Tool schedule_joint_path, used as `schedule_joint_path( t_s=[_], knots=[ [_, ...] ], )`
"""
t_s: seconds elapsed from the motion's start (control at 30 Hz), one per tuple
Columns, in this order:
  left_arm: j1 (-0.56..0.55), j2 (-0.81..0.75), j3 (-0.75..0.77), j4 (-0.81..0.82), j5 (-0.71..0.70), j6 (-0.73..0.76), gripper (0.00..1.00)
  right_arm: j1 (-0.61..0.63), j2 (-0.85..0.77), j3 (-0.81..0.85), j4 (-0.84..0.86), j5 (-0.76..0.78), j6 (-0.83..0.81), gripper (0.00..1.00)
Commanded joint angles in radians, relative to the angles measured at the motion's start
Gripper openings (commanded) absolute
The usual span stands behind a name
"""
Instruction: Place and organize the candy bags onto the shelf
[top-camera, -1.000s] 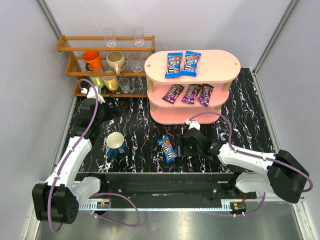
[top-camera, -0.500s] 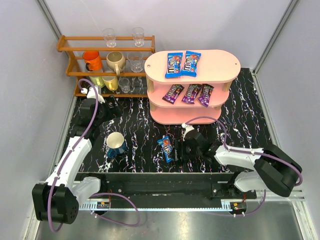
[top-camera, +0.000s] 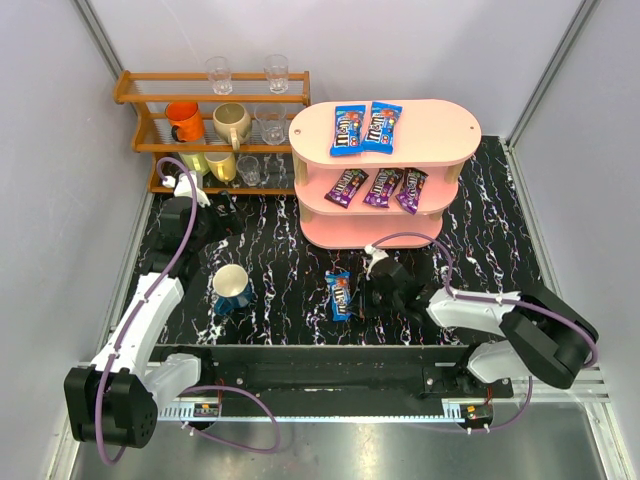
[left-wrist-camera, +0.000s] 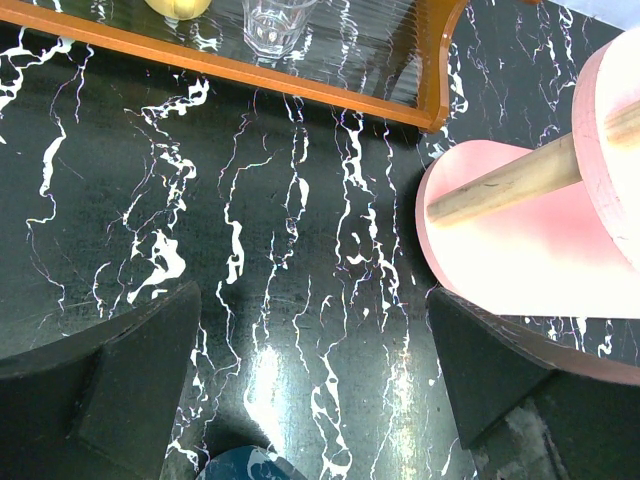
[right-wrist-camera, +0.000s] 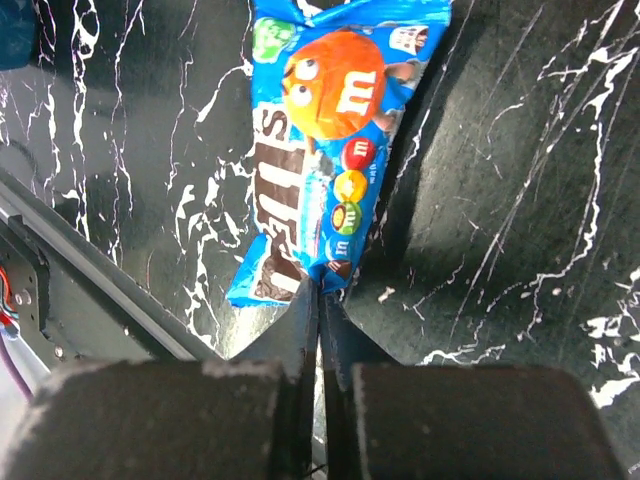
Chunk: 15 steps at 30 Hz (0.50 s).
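One blue candy bag (top-camera: 339, 294) lies on the black marbled table in front of the pink shelf (top-camera: 430, 118). My right gripper (top-camera: 357, 294) is shut, its tips pinching the near edge of that bag (right-wrist-camera: 330, 150); the two fingers (right-wrist-camera: 300, 330) meet with no gap in the right wrist view. Two blue bags (top-camera: 365, 128) lie on the shelf's top board and three purple-brown bags (top-camera: 383, 186) on the middle board. My left gripper (top-camera: 222, 220) hangs open at the far left, nothing between its fingers (left-wrist-camera: 150, 350), with the shelf's bottom board (left-wrist-camera: 500, 250) to its right.
A wooden slatted rack (top-camera: 160, 100) with mugs and glasses stands at the back left; its lower rail (left-wrist-camera: 330, 85) and a glass (left-wrist-camera: 275, 20) show in the left wrist view. A dark blue mug (top-camera: 232, 288) stands between the arms on the left.
The right gripper moved in and shut on the blue bag's edge. The bag turned and slid slightly. The left arm has not moved.
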Motion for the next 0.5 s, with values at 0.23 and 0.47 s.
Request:
schedule_joint_path(
  t_s=[0.23,0.47],
  knots=[
    [0.007,-0.004,0.052,0.036,0.003,0.006,0.99,-0.009,-0.352,0.288,-0.327,-0.191,-0.287,0.00],
    [0.007,0.005,0.055,0.036,0.010,-0.001,0.99,-0.009,-0.366,0.749,-0.475,-0.187,-0.419,0.00]
  ],
)
